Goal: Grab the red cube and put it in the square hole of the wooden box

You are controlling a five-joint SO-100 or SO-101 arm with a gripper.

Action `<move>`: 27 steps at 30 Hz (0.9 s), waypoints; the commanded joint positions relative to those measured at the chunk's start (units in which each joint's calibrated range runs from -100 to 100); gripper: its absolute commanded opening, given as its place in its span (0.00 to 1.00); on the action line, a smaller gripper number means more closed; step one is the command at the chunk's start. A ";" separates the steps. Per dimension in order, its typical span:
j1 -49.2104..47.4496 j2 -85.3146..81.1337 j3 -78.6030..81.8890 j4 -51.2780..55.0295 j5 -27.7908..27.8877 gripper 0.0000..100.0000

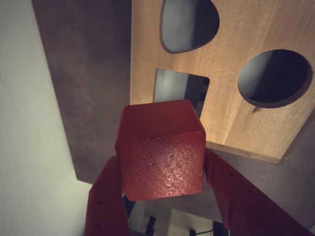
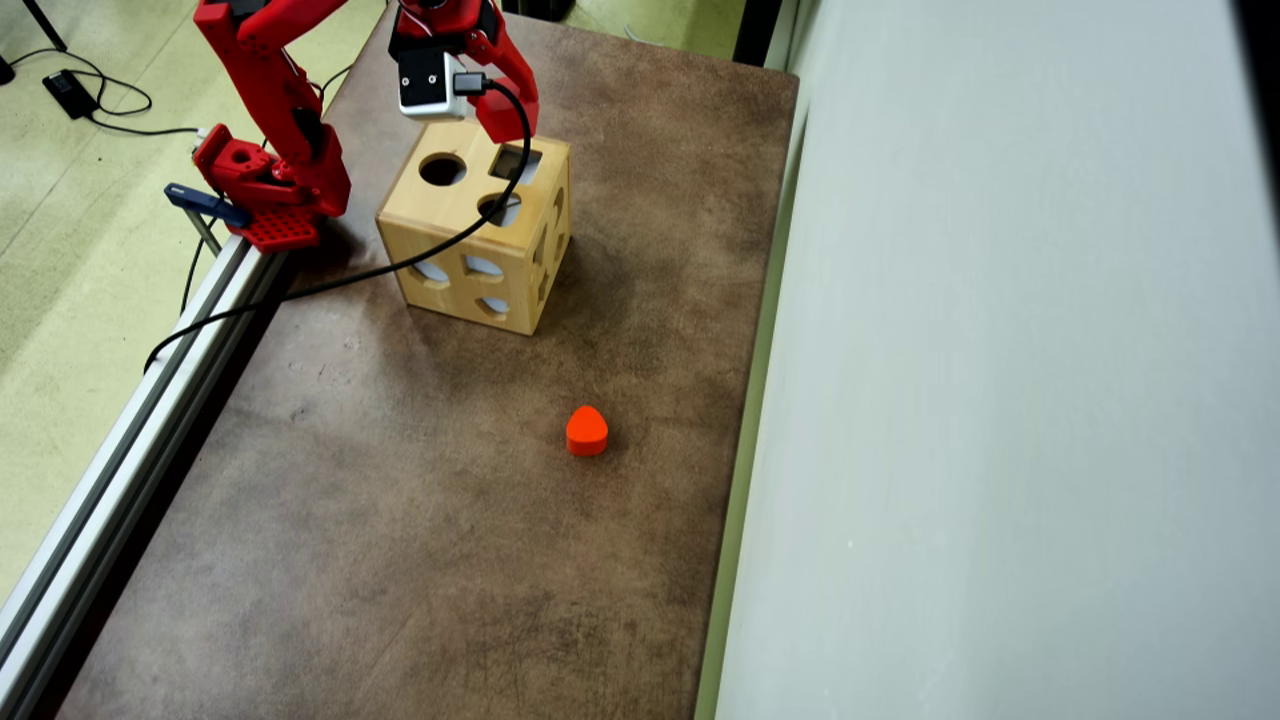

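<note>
Presently the gripper (image 1: 162, 169) holds the red cube (image 1: 161, 150) clamped between its fingers (image 1: 106, 199), just short of the square hole (image 1: 179, 88) in the wooden box (image 1: 246, 118).

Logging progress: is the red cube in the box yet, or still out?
Out. In the wrist view the red cube sits clamped in the gripper, in front of the square hole in the box, not through it.
</note>
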 commanded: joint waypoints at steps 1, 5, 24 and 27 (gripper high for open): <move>0.29 1.39 -2.82 0.57 -0.20 0.01; 0.37 2.66 -3.45 0.57 -1.42 0.01; 3.71 2.92 1.02 0.33 -2.59 0.01; 3.49 2.92 1.11 0.17 -2.59 0.01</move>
